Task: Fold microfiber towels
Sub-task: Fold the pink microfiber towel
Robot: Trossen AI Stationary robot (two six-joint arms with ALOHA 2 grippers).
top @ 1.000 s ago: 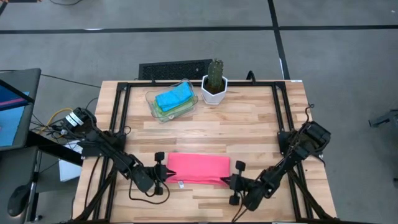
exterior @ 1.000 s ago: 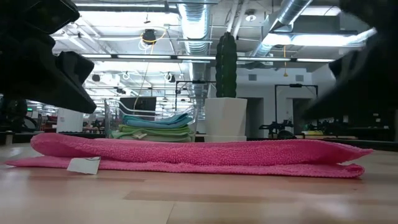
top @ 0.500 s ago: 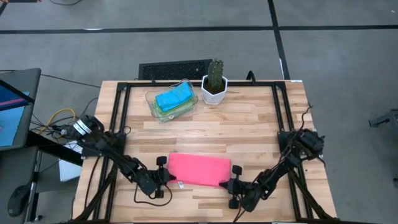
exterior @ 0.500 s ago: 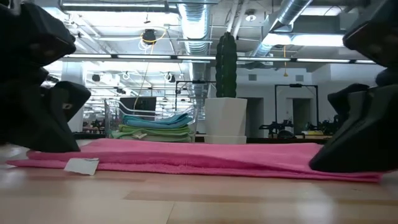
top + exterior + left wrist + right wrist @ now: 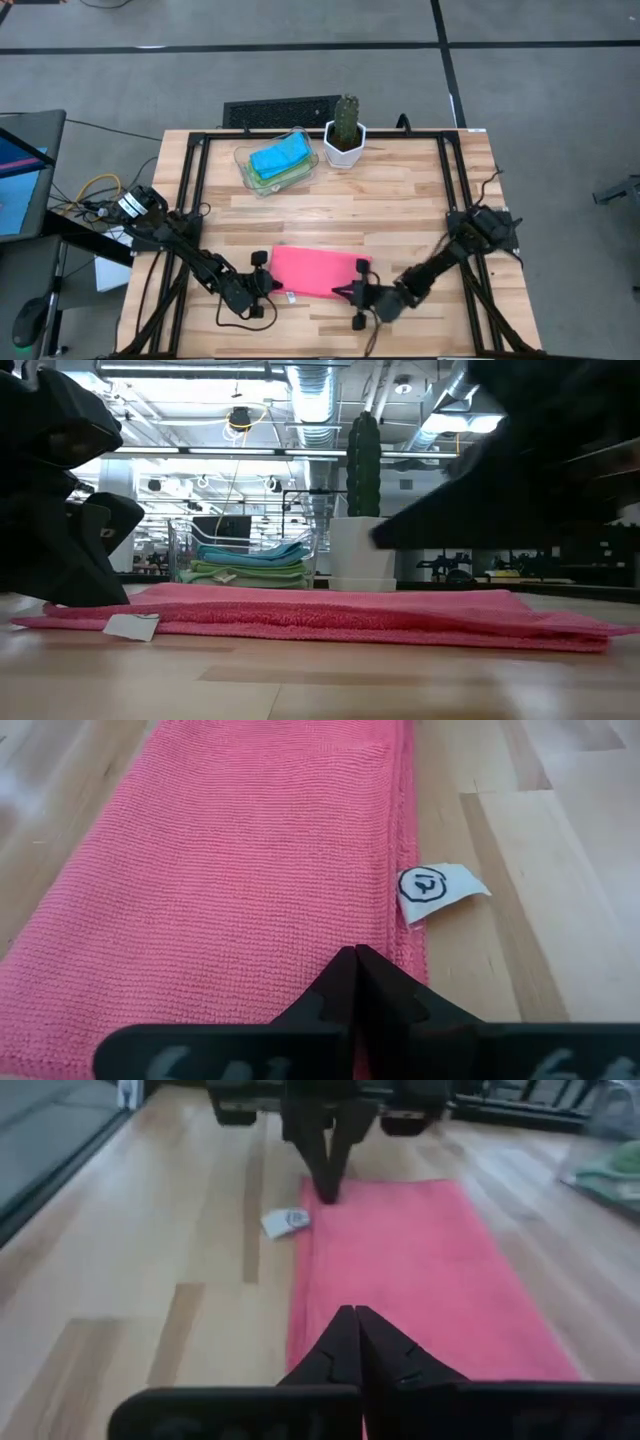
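Note:
A hot pink towel (image 5: pixel 312 270) lies folded in a long strip on the near middle of the table, flat in the low view (image 5: pixel 320 610). A white label (image 5: pixel 435 888) sticks out at its near left corner. My left gripper (image 5: pixel 268 284) is shut, down at the towel's left end (image 5: pixel 70 565). My right gripper (image 5: pixel 342 292) is shut and raised over the towel's near right part; in the low view it is the dark mass at upper right (image 5: pixel 520 490). No cloth hangs from it. My left gripper has its shut fingertips (image 5: pixel 355 960) on the towel's left end (image 5: pixel 300 980), beside the near left corner and its label. The fingers slant down from the table's left. They hide whether cloth is between them. The towel lies flat on the table. My right gripper does not touch the towel.
A clear plastic tray (image 5: pixel 241 160) at the far middle holds folded cyan blue (image 5: pixel 278 157) and green towels. A cactus in a white pot (image 5: pixel 344 140) stands right of it. Bare wood lies between the tray and the pink towel.
Both grippers came down onto the towel's two ends. My right gripper then rose and went toward the table's left edge, over the towel. My left gripper stayed down at the left end. The towel's right end, rounded before, now lies flatter.

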